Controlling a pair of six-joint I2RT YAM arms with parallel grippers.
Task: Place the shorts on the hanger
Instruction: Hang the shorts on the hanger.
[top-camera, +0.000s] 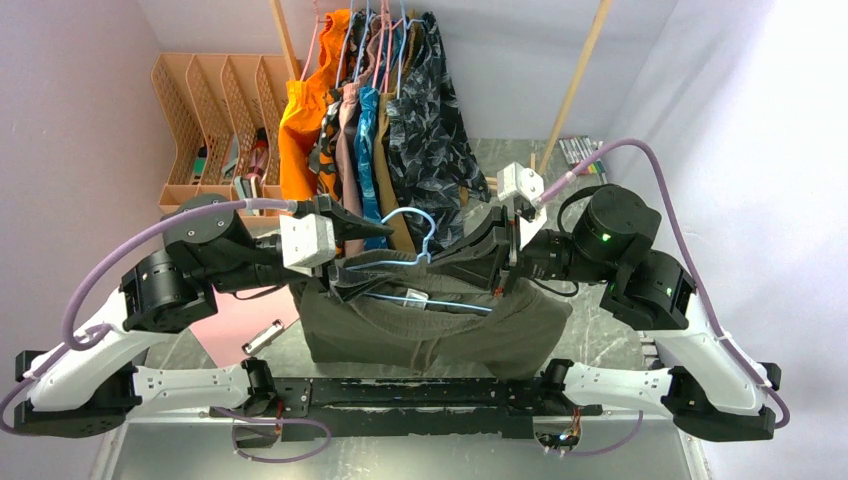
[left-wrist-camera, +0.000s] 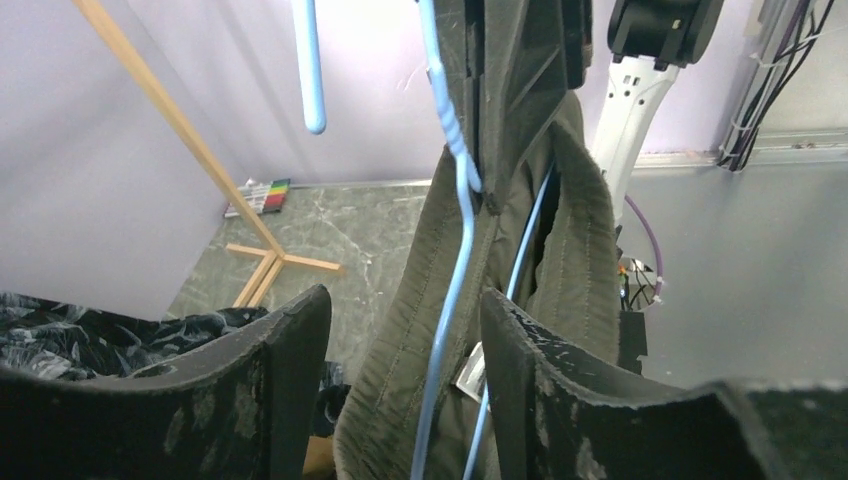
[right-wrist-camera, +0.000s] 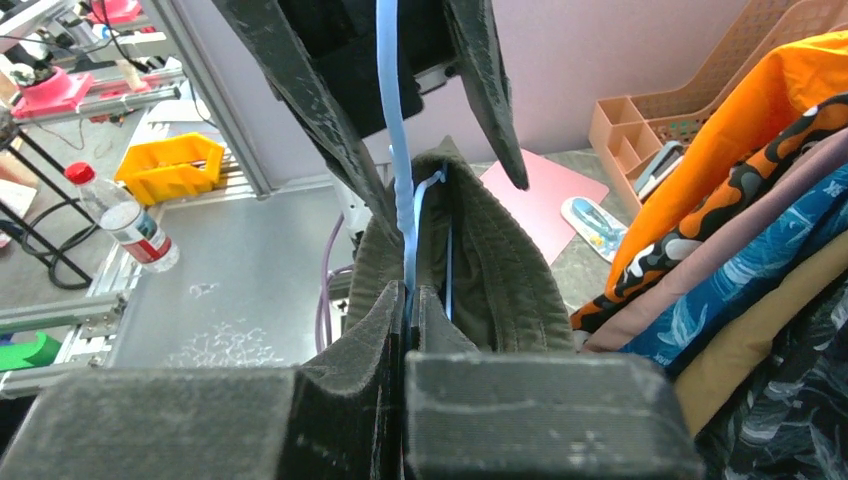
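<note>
The olive-green shorts (top-camera: 430, 330) hang draped over the light-blue hanger (top-camera: 412, 228), held up between both arms above the table's near edge. My left gripper (top-camera: 372, 234) stands open at the hanger's left end. In the left wrist view its fingers (left-wrist-camera: 300, 370) straddle the hanger wire (left-wrist-camera: 455, 290) and the shorts' waistband (left-wrist-camera: 585, 260) without pinching them. My right gripper (top-camera: 492, 250) is shut on the hanger at its neck, the pads (right-wrist-camera: 385, 320) pressed together, with the shorts (right-wrist-camera: 500, 280) just beyond. The hook points up, free.
Behind stands a wooden rack (top-camera: 575, 85) hung with garments, among them an orange one (top-camera: 305, 115) and a dark camouflage one (top-camera: 435, 125). A tan file organiser (top-camera: 215, 110) sits back left, a pink sheet (top-camera: 240, 320) lies left, and markers (top-camera: 580, 150) lie back right.
</note>
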